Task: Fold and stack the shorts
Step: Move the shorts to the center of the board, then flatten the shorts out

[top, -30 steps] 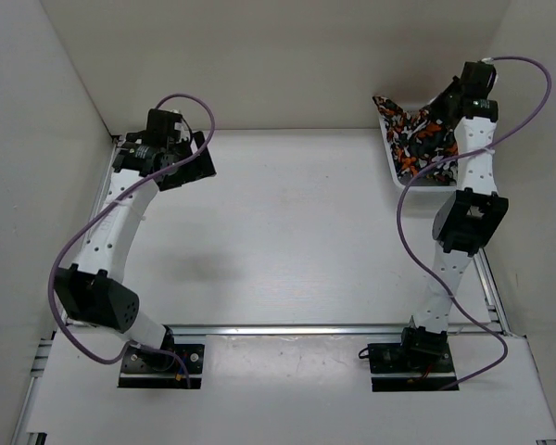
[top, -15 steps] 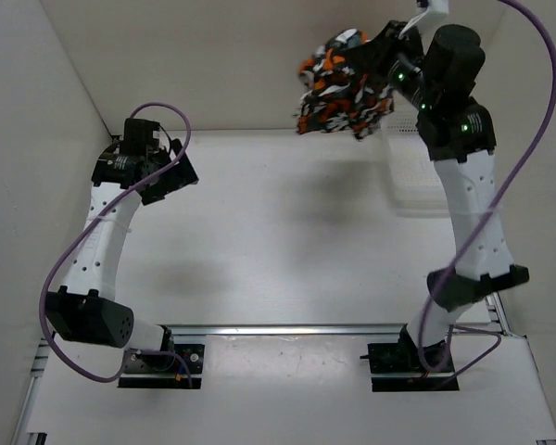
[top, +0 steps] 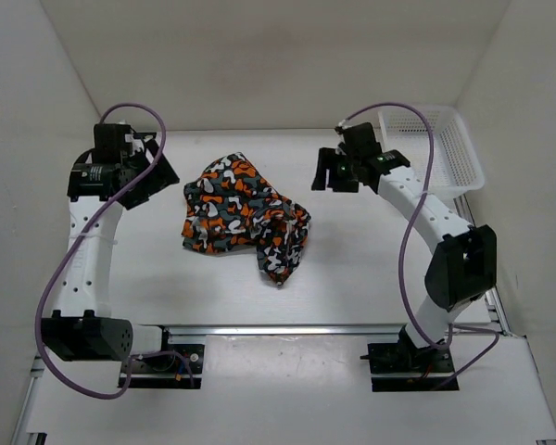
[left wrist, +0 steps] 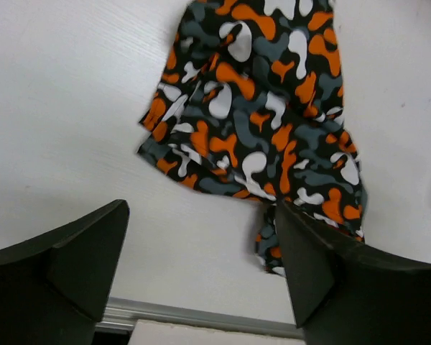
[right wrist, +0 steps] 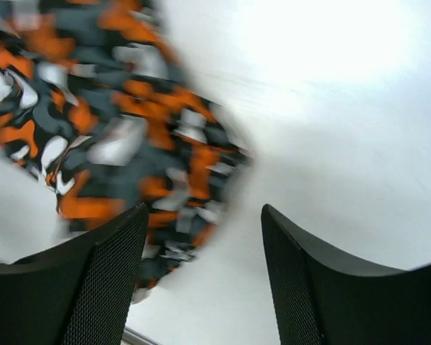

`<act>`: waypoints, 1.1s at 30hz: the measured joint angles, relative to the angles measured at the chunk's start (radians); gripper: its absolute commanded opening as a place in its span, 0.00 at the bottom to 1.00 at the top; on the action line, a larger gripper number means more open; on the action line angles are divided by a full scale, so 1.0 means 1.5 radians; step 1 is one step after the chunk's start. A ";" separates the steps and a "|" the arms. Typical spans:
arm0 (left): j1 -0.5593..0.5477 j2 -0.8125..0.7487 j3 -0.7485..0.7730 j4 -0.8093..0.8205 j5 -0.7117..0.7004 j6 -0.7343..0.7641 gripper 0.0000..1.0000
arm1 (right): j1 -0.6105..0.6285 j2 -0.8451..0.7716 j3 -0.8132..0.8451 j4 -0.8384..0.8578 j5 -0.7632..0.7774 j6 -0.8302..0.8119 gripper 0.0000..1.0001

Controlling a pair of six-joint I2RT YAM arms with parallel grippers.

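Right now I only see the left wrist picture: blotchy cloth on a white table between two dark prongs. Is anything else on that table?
Observer: Yes. The top view shows a white basket in the far right corner, with no cloth showing in it.
Operator: Is the other arm holding the cloth?
Observer: No. The right gripper hangs just right of the shorts. Its wrist view shows it open, with nothing held.

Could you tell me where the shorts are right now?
In the top external view, the shorts lie crumpled mid-table, between the left gripper and right gripper, left of the white basket.
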 measured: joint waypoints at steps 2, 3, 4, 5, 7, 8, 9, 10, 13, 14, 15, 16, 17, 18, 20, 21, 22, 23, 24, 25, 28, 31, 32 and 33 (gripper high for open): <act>-0.001 -0.002 -0.025 0.005 0.011 -0.003 0.42 | -0.030 0.005 -0.027 -0.026 0.017 0.000 0.62; -0.002 -0.002 -0.045 0.013 0.016 -0.004 0.19 | -0.036 -0.004 -0.034 -0.035 0.025 -0.001 0.33; -0.003 -0.003 -0.064 0.020 0.019 -0.004 0.14 | -0.037 -0.017 -0.041 -0.040 0.033 -0.006 0.19; -0.003 -0.004 -0.090 0.028 0.024 -0.002 0.14 | -0.034 -0.037 -0.053 -0.037 0.039 -0.001 0.09; -0.003 -0.004 -0.134 0.038 0.032 -0.005 0.29 | -0.022 -0.080 -0.078 -0.037 0.050 -0.003 0.02; -0.003 -0.004 -0.155 0.040 0.036 -0.008 0.71 | -0.012 -0.104 -0.093 -0.036 0.052 -0.001 0.02; -0.005 -0.003 -0.175 0.043 0.042 -0.007 0.87 | 0.000 -0.125 -0.109 -0.035 0.055 0.001 0.07; -0.008 0.000 -0.192 0.049 0.051 -0.010 0.98 | 0.015 -0.144 -0.129 -0.032 0.056 0.004 0.33; -0.020 0.032 -0.217 0.063 0.071 -0.016 1.00 | 0.077 -0.163 -0.175 -0.033 0.048 0.012 0.69; -0.027 0.049 -0.222 0.073 0.077 -0.017 1.00 | 0.105 -0.162 -0.188 -0.033 0.048 0.013 0.83; -0.031 0.070 -0.226 0.083 0.084 -0.018 0.98 | 0.131 -0.160 -0.197 -0.036 0.047 0.020 0.88; -0.035 0.092 -0.231 0.096 0.092 -0.019 0.93 | 0.166 -0.158 -0.205 -0.041 0.050 0.020 0.91; -0.038 0.115 -0.235 0.106 0.098 -0.021 0.85 | 0.197 -0.157 -0.211 -0.043 0.054 0.023 0.92; -0.040 0.135 -0.241 0.117 0.102 -0.024 0.77 | 0.223 -0.157 -0.213 -0.046 0.057 0.026 0.92; -0.043 0.175 -0.248 0.130 0.106 -0.026 0.68 | 0.267 -0.157 -0.215 -0.045 0.064 0.031 0.94; -0.043 0.193 -0.251 0.136 0.106 -0.026 0.69 | 0.283 -0.157 -0.217 -0.043 0.066 0.035 0.94; -0.046 0.207 -0.252 0.140 0.106 -0.026 0.74 | 0.292 -0.156 -0.221 -0.040 0.067 0.041 0.92; -0.046 0.222 -0.252 0.144 0.105 -0.025 0.81 | 0.299 -0.155 -0.225 -0.037 0.068 0.045 0.92; -0.047 0.234 -0.252 0.147 0.104 -0.027 0.88 | 0.303 -0.150 -0.229 -0.034 0.069 0.050 0.88; -0.048 0.246 -0.252 0.150 0.104 -0.027 0.90 | 0.306 -0.142 -0.233 -0.027 0.070 0.054 0.87; -0.050 0.286 -0.246 0.157 0.100 -0.033 0.89 | 0.309 -0.098 -0.235 -0.011 0.071 0.063 0.80; -0.053 0.339 -0.224 0.161 0.099 -0.037 0.72 | 0.310 -0.042 -0.234 0.004 0.076 0.068 0.66; -0.055 0.355 -0.215 0.163 0.098 -0.039 0.66 | 0.310 -0.028 -0.234 0.006 0.079 0.069 0.59; -0.057 0.370 -0.204 0.164 0.097 -0.039 0.57 | 0.310 -0.017 -0.234 0.008 0.081 0.070 0.45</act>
